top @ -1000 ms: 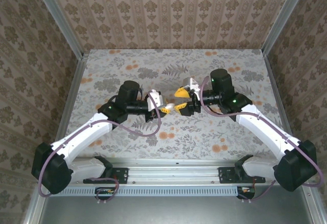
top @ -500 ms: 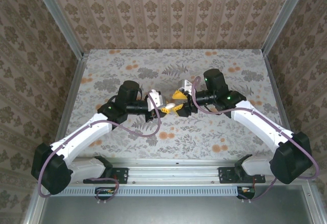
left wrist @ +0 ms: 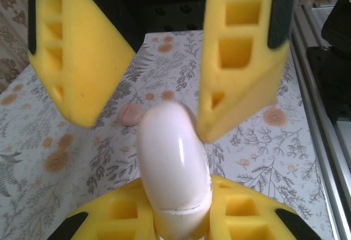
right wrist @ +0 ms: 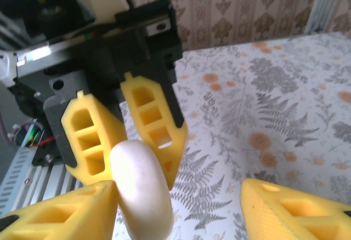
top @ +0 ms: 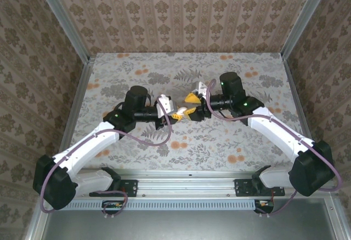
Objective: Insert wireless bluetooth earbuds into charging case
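The charging case (left wrist: 174,163) is a glossy pale puck held edge-on above the table, its lid seam closed. My left gripper (left wrist: 175,210) is shut on its lower part. In the right wrist view the charging case (right wrist: 143,190) sits between the left gripper's fingers (right wrist: 153,114). My right gripper (right wrist: 178,196) is open around it, with one fingertip (right wrist: 66,212) against the case's side. From above, left gripper (top: 173,114), case (top: 180,110) and right gripper (top: 192,110) meet at mid-table. One small pink round thing lies on the table below.
The flower-print tablecloth (top: 230,75) runs to patterned walls at the back and sides. An aluminium rail (top: 186,182) with both arm bases lines the near edge. Open table lies behind and to both sides of the grippers.
My right gripper has moved left and now stands around the case in my left gripper. Its jaws have narrowed slightly. The left arm has barely shifted.
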